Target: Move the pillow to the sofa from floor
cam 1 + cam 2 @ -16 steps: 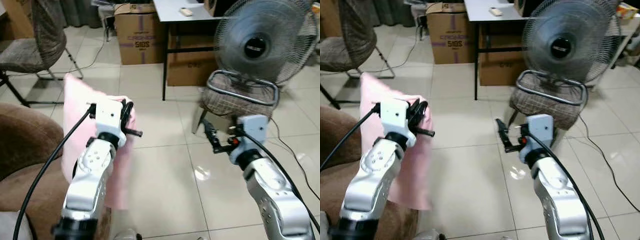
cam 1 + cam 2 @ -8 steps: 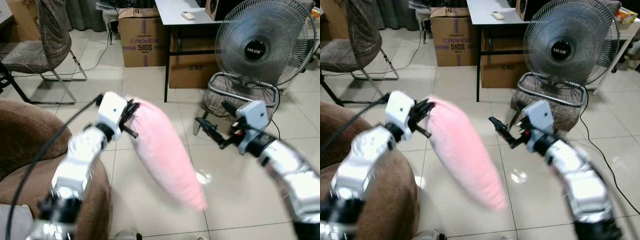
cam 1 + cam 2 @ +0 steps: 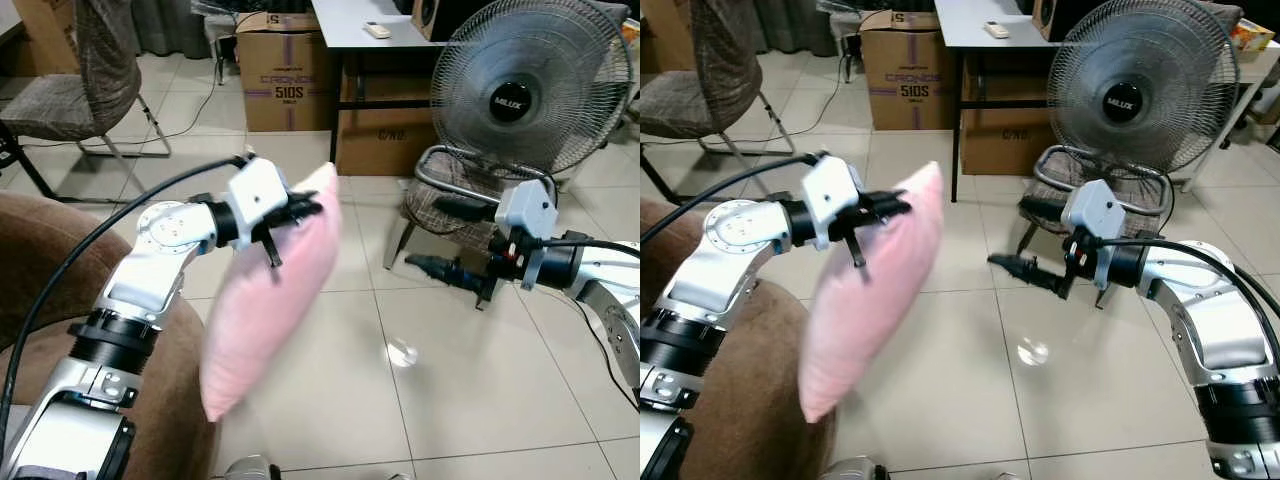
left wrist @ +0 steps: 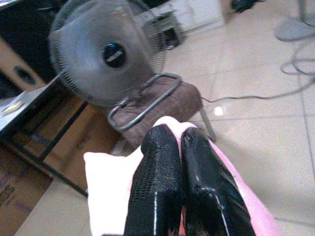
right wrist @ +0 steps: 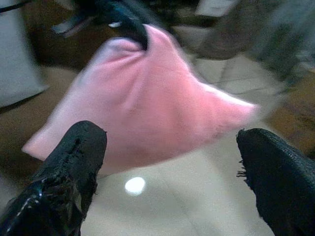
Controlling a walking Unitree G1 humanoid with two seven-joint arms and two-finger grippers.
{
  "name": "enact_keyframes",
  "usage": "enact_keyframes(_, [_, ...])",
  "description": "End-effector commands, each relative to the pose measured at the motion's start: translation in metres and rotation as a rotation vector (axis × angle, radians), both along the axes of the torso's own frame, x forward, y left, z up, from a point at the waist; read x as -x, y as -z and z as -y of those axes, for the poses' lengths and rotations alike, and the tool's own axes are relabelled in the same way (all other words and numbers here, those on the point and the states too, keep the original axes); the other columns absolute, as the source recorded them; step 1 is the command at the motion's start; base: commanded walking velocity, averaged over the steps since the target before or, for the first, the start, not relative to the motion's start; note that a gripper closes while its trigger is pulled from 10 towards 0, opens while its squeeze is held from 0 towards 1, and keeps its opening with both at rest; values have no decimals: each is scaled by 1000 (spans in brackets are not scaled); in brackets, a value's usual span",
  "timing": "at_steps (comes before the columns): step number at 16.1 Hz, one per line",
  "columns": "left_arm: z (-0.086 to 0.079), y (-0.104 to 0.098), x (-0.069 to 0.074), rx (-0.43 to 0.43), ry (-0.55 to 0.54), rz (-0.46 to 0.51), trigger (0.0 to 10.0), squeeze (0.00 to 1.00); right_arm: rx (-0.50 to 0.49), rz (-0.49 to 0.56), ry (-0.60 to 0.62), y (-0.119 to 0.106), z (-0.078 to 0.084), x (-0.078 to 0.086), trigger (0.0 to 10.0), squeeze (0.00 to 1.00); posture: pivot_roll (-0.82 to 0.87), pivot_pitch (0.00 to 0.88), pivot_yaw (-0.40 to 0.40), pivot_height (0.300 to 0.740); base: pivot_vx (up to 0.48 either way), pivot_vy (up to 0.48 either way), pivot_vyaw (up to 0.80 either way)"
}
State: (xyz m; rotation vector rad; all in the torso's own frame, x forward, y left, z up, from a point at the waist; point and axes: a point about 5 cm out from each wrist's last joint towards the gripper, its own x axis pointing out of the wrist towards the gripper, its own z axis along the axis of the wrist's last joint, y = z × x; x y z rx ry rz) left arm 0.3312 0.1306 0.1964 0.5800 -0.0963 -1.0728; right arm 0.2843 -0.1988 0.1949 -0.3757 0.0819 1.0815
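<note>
Left eye view showed the left gripper [image 3: 305, 208] pinching 1 top corner of the pink pillow [image 3: 265, 305], which hung beside the brown sofa [image 3: 45, 290]. The right gripper [image 3: 440, 268], jaws spread, held nothing. That corner pinch was slight, so a swing could have slipped the pillow free onto the floor [image 3: 450, 400].

The upper corner of the pink pillow [image 3: 268, 310] sticks out past the closed fingers of the left end effector [image 3: 300, 208]. The pillow is smeared by motion blur in the right wrist view. The brown sofa [image 3: 45, 300] is cut off by the picture's left and bottom edges. The small item on the white tabletop [image 3: 350, 20] is a white remote control.
</note>
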Motion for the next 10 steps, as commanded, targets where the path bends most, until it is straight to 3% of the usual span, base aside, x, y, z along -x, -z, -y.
enact_keyframes(1, [8,-17,2,-20,91,70,10000,0,31,-6,-79,-7,-1,1,10000,1000,89,0,-23,740,0,0,0])
enact_keyframes(4, [13,-21,24,-116,306,80,10000,0,146,-34,-229,-7,-3,3,10000,1000,96,0,-35,740,0,0,0])
enact_keyframes(7, [15,-25,35,-167,398,92,10000,0,233,12,-267,-20,5,-6,10000,1000,105,0,-57,740,0,0,0])
enact_keyframes(8, [19,-28,40,-179,441,110,10000,0,281,21,-303,-25,9,-8,10000,137,104,0,-59,740,0,0,0])
enact_keyframes(9, [22,-30,42,-186,469,113,10000,0,311,30,-320,-28,11,-10,10000,0,104,0,-61,740,0,0,0])
enact_keyframes(10, [24,-30,44,-189,487,120,10000,0,322,36,-332,-30,12,-12,10000,0,104,0,-61,740,0,0,0])
